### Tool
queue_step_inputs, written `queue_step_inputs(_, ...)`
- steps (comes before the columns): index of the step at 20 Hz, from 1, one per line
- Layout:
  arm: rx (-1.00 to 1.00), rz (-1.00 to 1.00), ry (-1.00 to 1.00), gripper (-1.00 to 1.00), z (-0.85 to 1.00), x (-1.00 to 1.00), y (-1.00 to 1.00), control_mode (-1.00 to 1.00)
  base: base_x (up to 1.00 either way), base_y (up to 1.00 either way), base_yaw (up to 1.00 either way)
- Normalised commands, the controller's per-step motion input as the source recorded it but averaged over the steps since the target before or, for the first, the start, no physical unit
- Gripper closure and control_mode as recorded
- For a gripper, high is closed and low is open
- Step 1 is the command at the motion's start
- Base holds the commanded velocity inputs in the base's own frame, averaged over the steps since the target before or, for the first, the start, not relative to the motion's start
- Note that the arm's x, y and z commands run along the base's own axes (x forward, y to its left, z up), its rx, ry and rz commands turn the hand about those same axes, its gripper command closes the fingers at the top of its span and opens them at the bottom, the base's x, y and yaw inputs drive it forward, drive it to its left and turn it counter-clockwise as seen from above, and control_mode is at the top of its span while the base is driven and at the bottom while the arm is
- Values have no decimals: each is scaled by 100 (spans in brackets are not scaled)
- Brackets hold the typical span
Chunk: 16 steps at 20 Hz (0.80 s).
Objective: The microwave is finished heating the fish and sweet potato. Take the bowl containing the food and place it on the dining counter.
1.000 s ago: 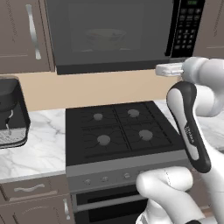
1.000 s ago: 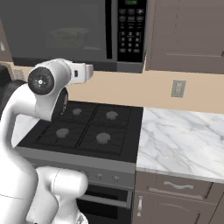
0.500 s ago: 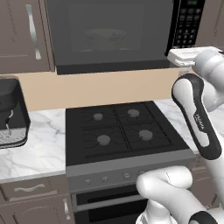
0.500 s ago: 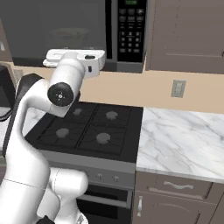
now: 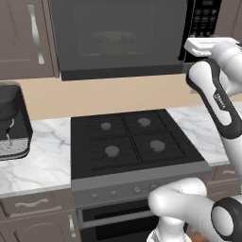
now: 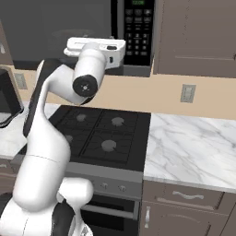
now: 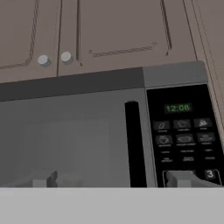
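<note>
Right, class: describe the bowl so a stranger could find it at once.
Look above the black stove to the dark microwave set among brown cabinets. Behind its closed tinted door sits the bowl, a pale round shape, dim through the glass and the one light thing inside.

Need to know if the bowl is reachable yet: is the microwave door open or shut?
Shut. The microwave door sits flush with its front, and the bowl shows only dimly through the tinted glass.

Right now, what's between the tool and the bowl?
The microwave's shut tinted door. In the left base view the bowl shows dimly behind the glass, and the open tool sits outside, by the button panel.
</note>
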Motion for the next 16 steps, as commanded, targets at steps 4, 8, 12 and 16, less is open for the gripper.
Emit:
queue_step_inputs(4, 0, 0, 6, -100, 0, 84, -8, -100, 0, 0, 0)
queue_step_inputs(8, 0, 0, 5, -100, 0, 86, -3, -100, 0, 0, 0)
queue_step_inputs(12, 0, 0, 2, -100, 0, 75, -20, -100, 0, 0, 0)
queue_step_inputs(16, 0, 0, 0, -100, 0, 68, -24, -100, 0, 0, 0)
